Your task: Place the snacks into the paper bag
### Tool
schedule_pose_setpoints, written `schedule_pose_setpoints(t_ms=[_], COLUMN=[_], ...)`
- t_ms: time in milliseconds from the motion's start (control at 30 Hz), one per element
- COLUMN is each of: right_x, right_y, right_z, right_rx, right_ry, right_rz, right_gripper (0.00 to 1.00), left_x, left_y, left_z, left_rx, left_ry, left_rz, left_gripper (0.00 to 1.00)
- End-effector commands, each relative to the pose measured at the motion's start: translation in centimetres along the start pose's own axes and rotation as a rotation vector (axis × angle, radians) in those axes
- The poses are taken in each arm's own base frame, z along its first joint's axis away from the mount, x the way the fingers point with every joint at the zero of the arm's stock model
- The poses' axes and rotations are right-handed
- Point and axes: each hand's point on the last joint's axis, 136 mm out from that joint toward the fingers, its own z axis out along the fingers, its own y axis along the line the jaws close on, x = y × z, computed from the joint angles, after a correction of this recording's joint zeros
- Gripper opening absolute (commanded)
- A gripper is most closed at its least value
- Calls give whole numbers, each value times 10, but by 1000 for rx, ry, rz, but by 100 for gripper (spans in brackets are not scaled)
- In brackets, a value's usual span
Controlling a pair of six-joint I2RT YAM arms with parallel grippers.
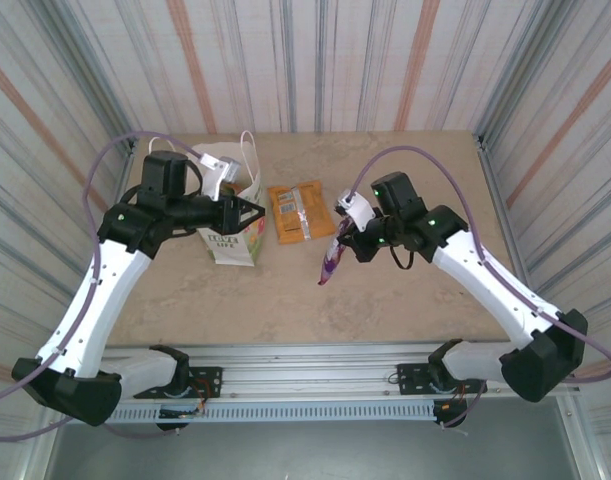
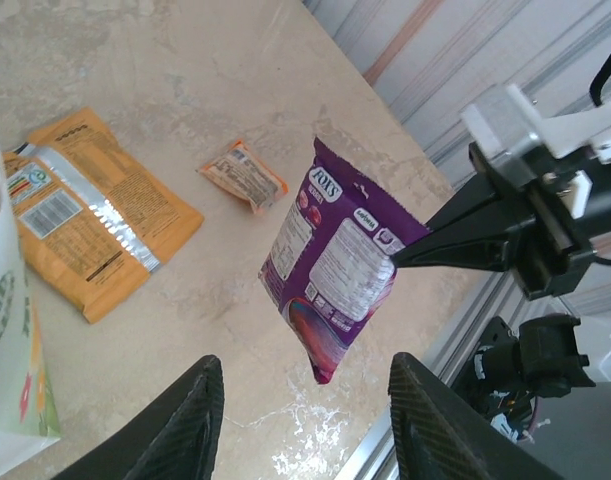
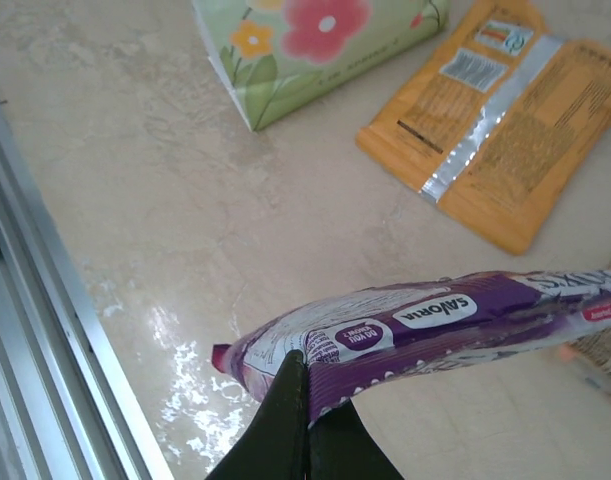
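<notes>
A beige stone-look table (image 1: 405, 300) sat inside striped metal walls. Nearest the table's near edge, slightly right of centre, the right gripper (image 1: 347, 237) was pinched shut on one thin edge of a purple packet (image 1: 331, 262), which dangled clear above the table. Mid-table to the left, the left gripper (image 1: 253, 210) hovered at the mouth of the white paper bag (image 1: 233, 240), its jaws partly apart with nothing seen between them. An orange packet (image 1: 297, 212) lay flat just right of the bag, and a small red-orange packet (image 2: 243, 174) lay beyond it.

The narrow pinch might let the glossy packet slip. The unheld, light bag could tip or fold shut. Both arms meeting at the bag risked a collision.
</notes>
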Motion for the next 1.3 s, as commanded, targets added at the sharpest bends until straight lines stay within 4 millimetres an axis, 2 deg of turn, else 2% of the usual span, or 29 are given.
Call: schedule_pose_setpoints(t_ms=[0,267,767,1267], right_x=[-13,-13,-13,-2], right_y=[11,22,47,66], right_z=[-25,-41,-52,-56], right_rx=[-32,-103,-255,-333], right_ry=[-63,-78,-153,-189], right_rz=[-175,-291,-450,-603], right_gripper=[0,0,0,0], left_x=[-5,-1,10,37], left_y=[-18,-36,-69,-79], left_z=[-2,10,30,65], left_rx=[73,141,299,357], left_ry=[-39,-41,-13,98], left_rz=[111,249,448,719], left_gripper=[49,51,52,55])
